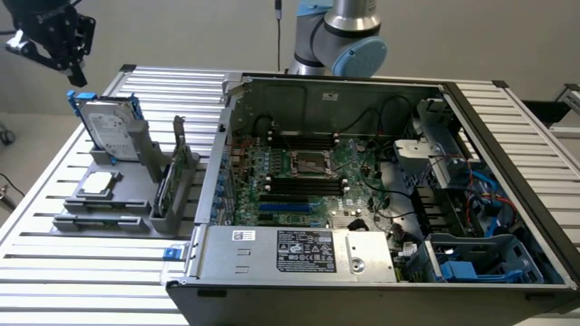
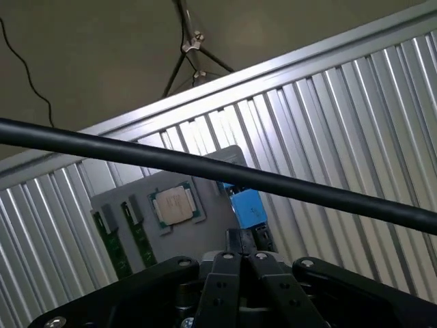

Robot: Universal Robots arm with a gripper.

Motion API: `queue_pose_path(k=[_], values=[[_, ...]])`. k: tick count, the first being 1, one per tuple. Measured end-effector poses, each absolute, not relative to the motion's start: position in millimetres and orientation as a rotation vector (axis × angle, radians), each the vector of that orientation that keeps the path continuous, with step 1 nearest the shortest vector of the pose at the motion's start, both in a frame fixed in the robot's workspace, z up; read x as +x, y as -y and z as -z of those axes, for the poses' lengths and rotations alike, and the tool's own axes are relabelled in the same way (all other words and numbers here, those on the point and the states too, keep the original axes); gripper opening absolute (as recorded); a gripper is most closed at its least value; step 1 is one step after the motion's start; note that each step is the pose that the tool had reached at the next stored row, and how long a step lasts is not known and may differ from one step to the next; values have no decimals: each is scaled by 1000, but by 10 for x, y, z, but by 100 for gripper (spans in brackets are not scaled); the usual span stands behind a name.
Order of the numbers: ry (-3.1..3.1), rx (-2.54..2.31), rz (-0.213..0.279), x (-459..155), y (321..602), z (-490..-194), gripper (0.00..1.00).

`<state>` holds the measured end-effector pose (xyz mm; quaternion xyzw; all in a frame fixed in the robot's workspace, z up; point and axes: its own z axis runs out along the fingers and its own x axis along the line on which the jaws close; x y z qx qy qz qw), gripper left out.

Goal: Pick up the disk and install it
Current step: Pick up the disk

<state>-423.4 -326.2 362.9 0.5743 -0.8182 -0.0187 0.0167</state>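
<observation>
The disk [image 1: 113, 128], a silver-grey drive with a white label in a blue carrier, stands upright in a grey holder [image 1: 109, 204] on the slatted table at the exterior view's left. My black gripper [image 1: 78, 76] hangs in the air above and slightly left of the disk, apart from it, shut with nothing between its fingers. In the wrist view the fingers [image 2: 232, 273] are pressed together, and just beyond their tips shows a blue corner of the disk [image 2: 247, 207].
On the same holder lie a square silver processor chip [image 1: 100, 182] and an upright green circuit card [image 1: 168, 183]. The open computer case [image 1: 363, 183] fills the table's middle and right, with a blue-fitted bay [image 1: 471, 261] in its near right corner. A black cable [image 2: 205, 167] crosses the wrist view.
</observation>
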Motion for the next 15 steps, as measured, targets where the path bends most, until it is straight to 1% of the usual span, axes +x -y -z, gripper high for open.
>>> queue_pose_path(k=[15], values=[[2394,2009,101,-4234,3261,-3594,11]])
